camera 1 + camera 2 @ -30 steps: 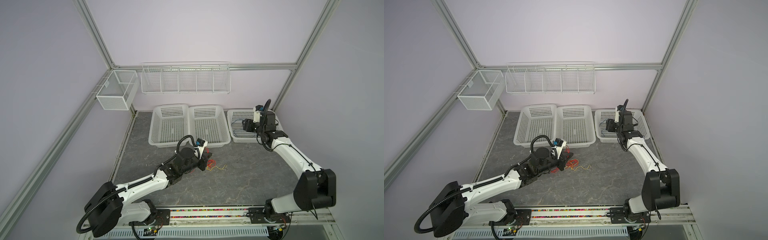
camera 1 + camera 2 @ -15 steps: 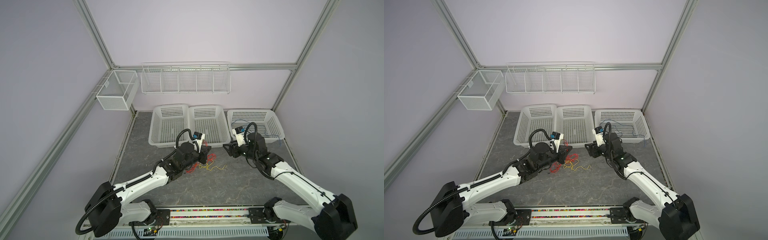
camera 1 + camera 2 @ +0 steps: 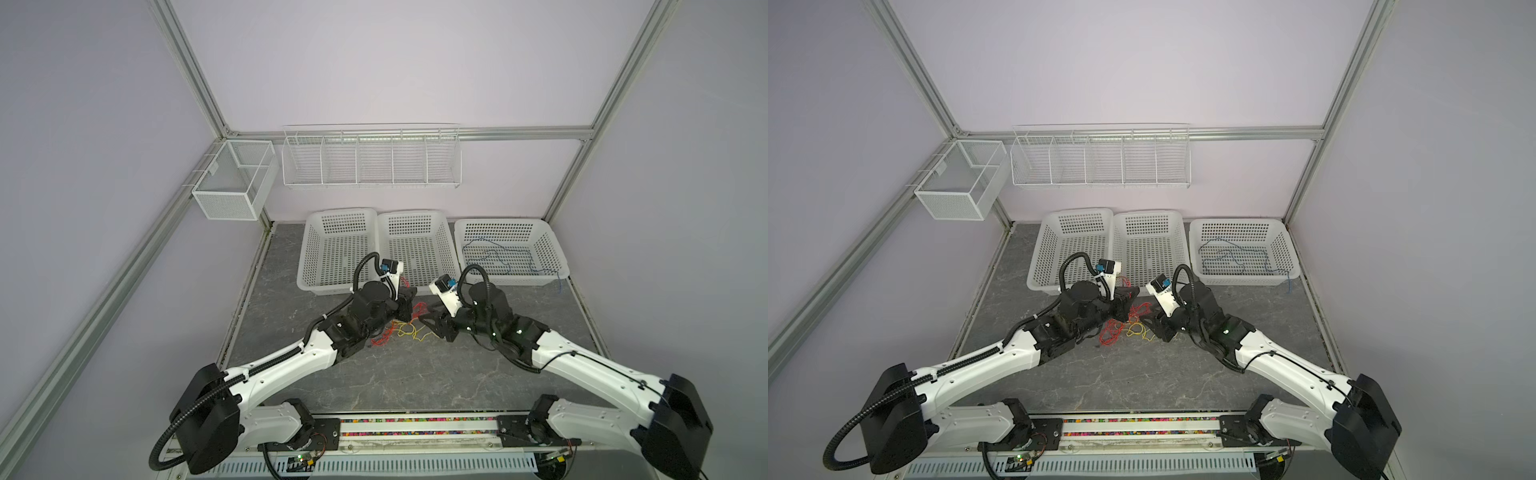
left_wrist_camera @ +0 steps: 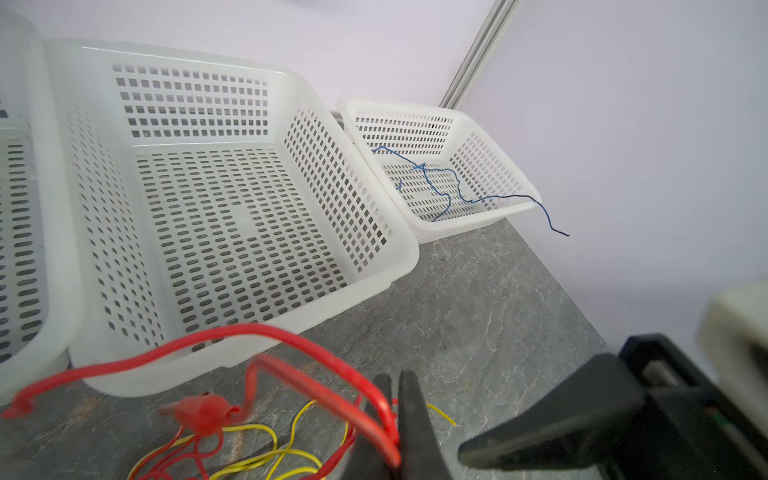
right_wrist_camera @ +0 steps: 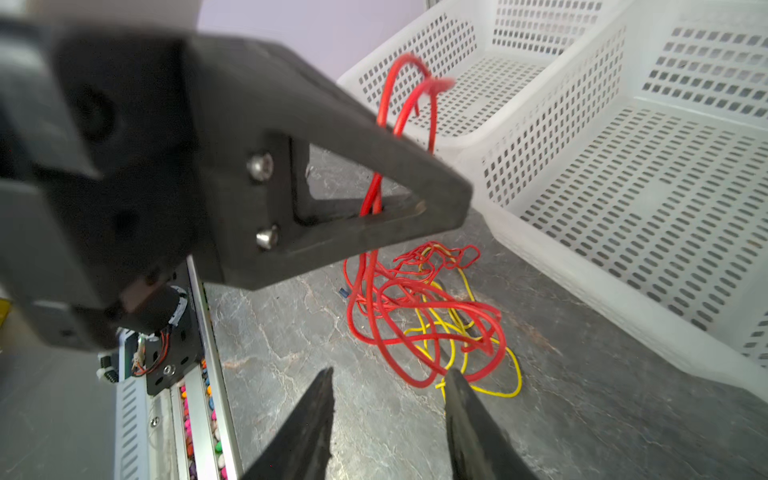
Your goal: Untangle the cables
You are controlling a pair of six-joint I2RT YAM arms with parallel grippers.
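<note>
Left gripper (image 4: 395,379) clamps the red cable (image 4: 249,330) raised, loosening the tangle; right gripper (image 5: 388,376), jaws apart, hovers by the yellow cable (image 5: 518,376).

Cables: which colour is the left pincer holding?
The red cable: it rises off the table into the shut left pincer. The yellow cable lies on the table, tangled with it; the blue cable sits apart in the right-end basket.

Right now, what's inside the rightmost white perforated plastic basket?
One thin blue cable, looped on the white perforated basket floor, one end trailing out over the front rim. Nothing else shows; the near wall may hide a narrow floor strip.
</note>
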